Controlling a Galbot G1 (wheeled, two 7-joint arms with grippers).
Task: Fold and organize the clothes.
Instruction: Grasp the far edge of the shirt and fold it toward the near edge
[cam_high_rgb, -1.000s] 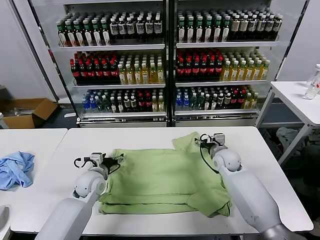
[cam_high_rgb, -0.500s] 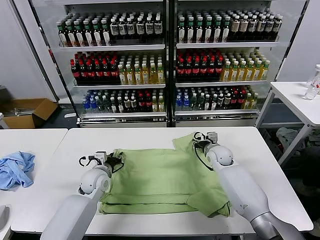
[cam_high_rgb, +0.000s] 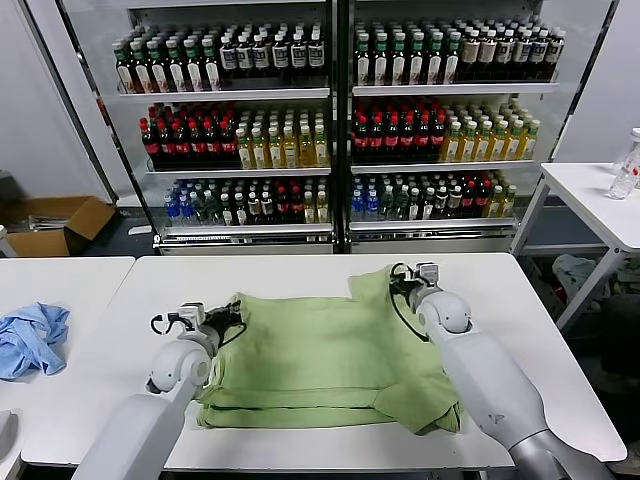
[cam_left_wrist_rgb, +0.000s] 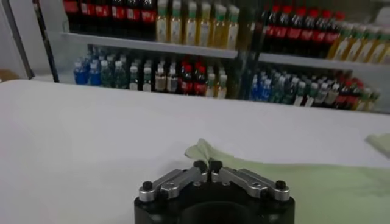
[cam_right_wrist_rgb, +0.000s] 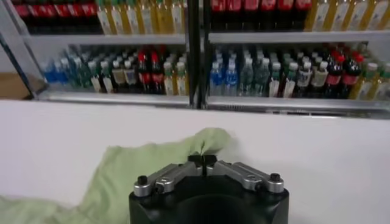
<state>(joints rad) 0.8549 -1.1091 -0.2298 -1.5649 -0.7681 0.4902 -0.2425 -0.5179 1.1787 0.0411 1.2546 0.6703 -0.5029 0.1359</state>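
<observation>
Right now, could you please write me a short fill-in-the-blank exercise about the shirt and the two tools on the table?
1. Both tools are shut on the light green ____.
2. The left tool pinches the shirt at its far ____ corner.
3. The right tool pinches it at its far ____ corner.
4. The crumpled cloth on the neighbouring table is ____.

Missing words: shirt; left; right; blue

Glass-fronted coolers (cam_high_rgb: 335, 120) along the back wall, shelves packed with bottles (cam_high_rgb: 230, 140). White table (cam_high_rgb: 300, 275) in front; second table (cam_high_rgb: 60, 290) at left, third (cam_high_rgb: 595, 195) at right. Cardboard box (cam_high_rgb: 55, 225) on dark floor.
</observation>
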